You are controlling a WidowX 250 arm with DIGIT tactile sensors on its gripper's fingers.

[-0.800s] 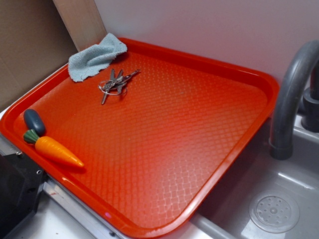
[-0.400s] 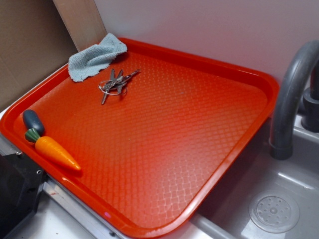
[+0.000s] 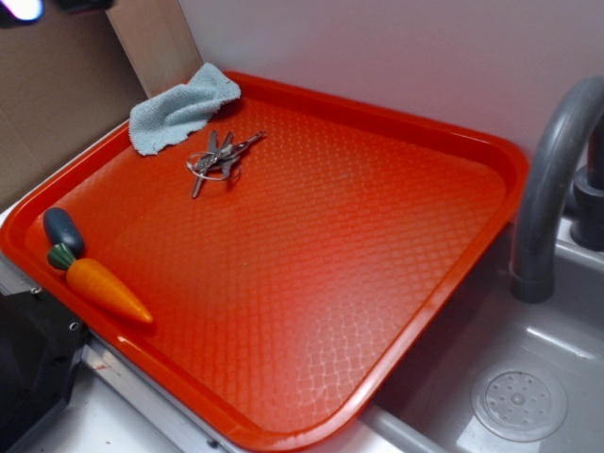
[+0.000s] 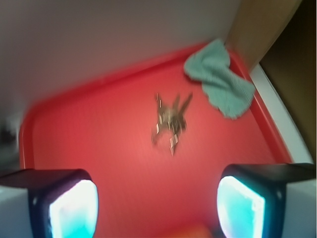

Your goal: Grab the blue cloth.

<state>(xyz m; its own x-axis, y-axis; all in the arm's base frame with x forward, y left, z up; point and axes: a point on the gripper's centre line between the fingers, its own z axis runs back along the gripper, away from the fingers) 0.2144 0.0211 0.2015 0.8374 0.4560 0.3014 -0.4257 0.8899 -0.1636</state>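
Claw point(image 4: 157, 206) wide open, nothing held; its 2 fingers point(image 4: 72, 210) frame the bottom of the blurred wrist view, high above the red tray point(image 3: 415, 302). In the exterior view only a bright speck shows at the top left corner, likely part of the arm. Near edge of tray: toy carrot point(image 3: 99, 283) with a dark blue piece point(image 3: 63, 229) touching its green end. Mid-tray: bunch of keys point(image 3: 219, 158). Far corner: blue cloth point(image 3: 179, 109), crumpled, draped over the tray rim beside the brown board point(image 3: 151, 38). Risks, judged: keys lie just beside the cloth, so a descent short of it could snag them; closing too shallow pinches only frayed edge and slips; fingers could hit the rim or board.
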